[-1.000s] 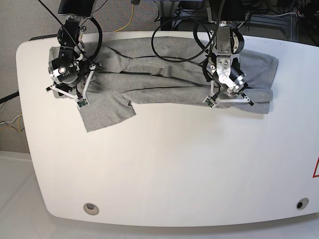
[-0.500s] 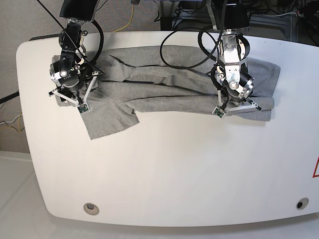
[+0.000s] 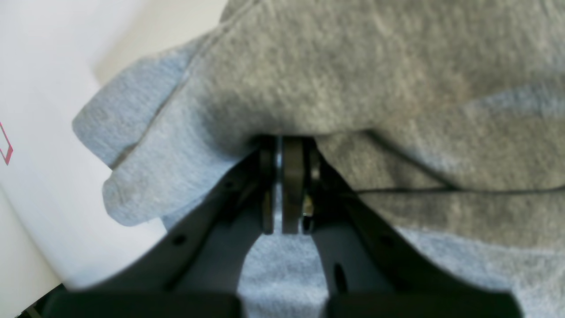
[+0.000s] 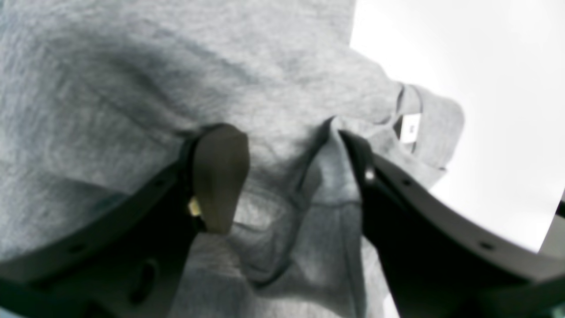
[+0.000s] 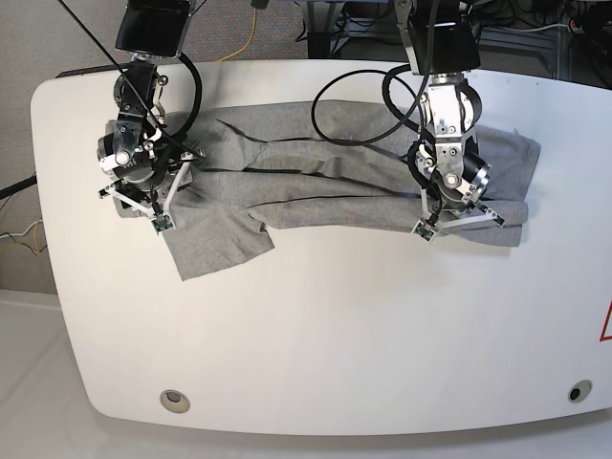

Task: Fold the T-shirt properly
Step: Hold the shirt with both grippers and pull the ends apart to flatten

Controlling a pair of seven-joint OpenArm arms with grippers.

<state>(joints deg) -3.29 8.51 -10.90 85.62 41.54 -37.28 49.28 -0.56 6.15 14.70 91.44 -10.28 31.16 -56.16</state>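
Left wrist view: the left end effector (image 3: 284, 185) is pressed together, pads nearly meeting, its tips buried under a fold of the T-shirt (image 3: 353, 79). Whether cloth actually sits between the pads cannot be confirmed; the tips are hidden by the fold. Risk: if only a thin layer or nothing is caught, any pull lets the shirt slip free.

Right wrist view: the right end effector (image 4: 291, 176) stands spread, one pad (image 4: 218, 176) on either side of a bunched ridge of shirt near a small white label (image 4: 411, 128). Several layers are gathered between the fingers. Risk: closing here would likely seize more than one layer, dragging hidden cloth into the fold.

Base view: the T-shirt (image 5: 316, 182) lies stretched and creased along the far half of the surface (image 5: 335, 335), one sleeve hanging toward the near side of the shirt's body. The left end effector (image 5: 457, 218) sits at one end of the shirt, the right end effector (image 5: 139, 196) at the other. Black cables (image 5: 359, 105) droop over the shirt's far edge. Risk: uneven pulling by the two arms would probably skew the shirt, and the cables could snag or drag cloth.
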